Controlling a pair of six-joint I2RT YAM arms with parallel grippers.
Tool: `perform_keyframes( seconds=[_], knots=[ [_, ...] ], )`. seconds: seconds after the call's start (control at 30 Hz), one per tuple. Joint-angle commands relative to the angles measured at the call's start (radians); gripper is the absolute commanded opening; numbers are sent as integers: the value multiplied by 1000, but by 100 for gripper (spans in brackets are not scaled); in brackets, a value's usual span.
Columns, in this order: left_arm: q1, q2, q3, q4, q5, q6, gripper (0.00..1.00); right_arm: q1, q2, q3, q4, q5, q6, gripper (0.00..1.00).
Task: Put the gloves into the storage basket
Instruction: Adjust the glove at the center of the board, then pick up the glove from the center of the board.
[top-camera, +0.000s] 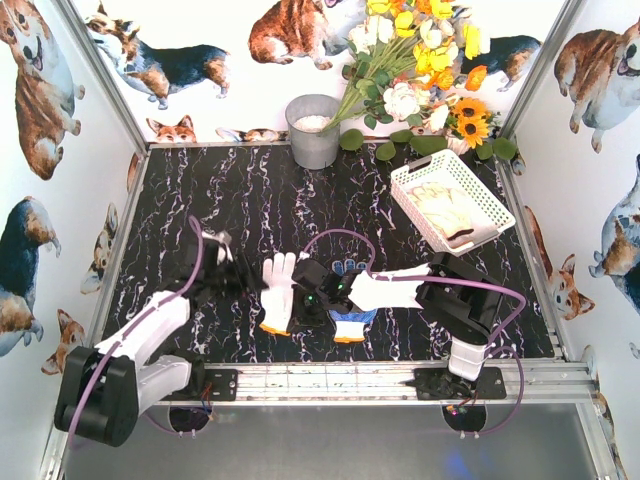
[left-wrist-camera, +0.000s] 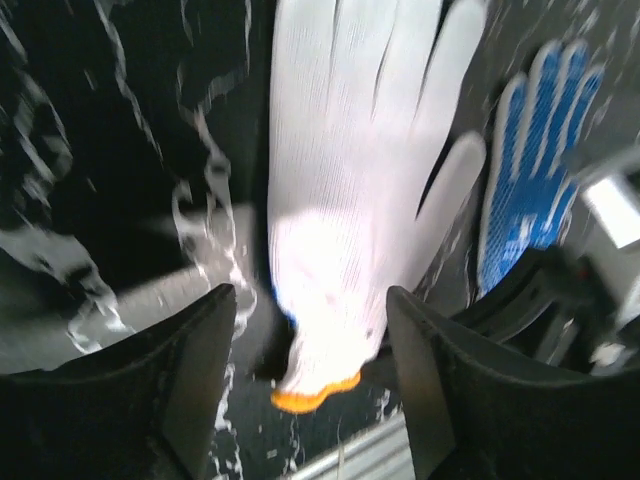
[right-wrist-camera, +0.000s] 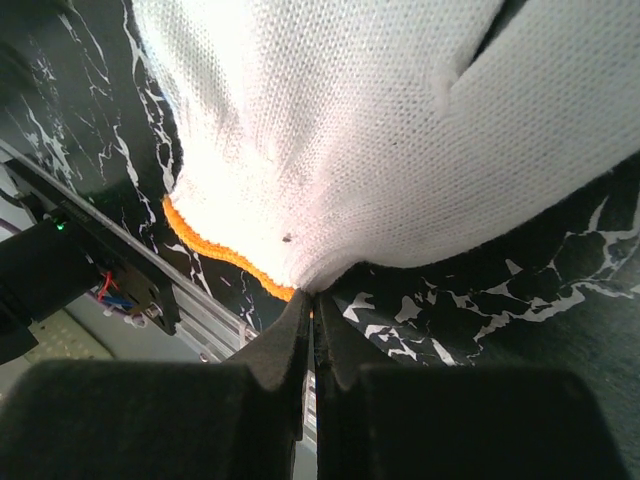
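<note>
On the table (top-camera: 220, 190), left gripper (left-wrist-camera: 310, 295) open, right gripper (right-wrist-camera: 312, 300) clamped on white glove (top-camera: 278, 288).
The glove lies between them, pinched near its orange cuff; blue dotted glove (top-camera: 350, 318) just right of it; storage basket (top-camera: 420, 168), far right, holds cream gloves (top-camera: 440, 208).

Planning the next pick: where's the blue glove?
In the top view the blue glove lies front centre on the table, cuff toward the rail, just right of the held white glove in the right gripper.
</note>
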Motion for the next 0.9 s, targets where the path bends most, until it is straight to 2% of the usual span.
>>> perform_keyframes(
  seconds=[0.0,0.1,0.23,0.37,0.5,0.6,0.73,0.87],
  knots=[
    [-52,-12,-58,-60,123,-25,52,-2,-35,-9,67,-19,3,0],
    [-64,-19,-59,-99,89,-26,45,-2,-36,-12,71,-16,5,0],
    [-72,-2,-67,-106,98,-39,41,-3,-43,-17,72,-14,4,0],
    [-121,3,-63,-137,31,-45,36,-5,-52,-20,75,-8,6,0],
    [-147,15,-81,-126,28,-63,27,-5,-57,-25,82,-6,8,0],
    [-154,18,-109,-84,42,-88,20,-7,-60,-27,83,-2,7,0],
    [-155,19,-149,50,92,-176,2,-22,-69,-31,86,-1,5,0],
    [-157,81,-96,196,83,-241,0,-78,-100,-46,88,-11,-19,0]
  ],
)
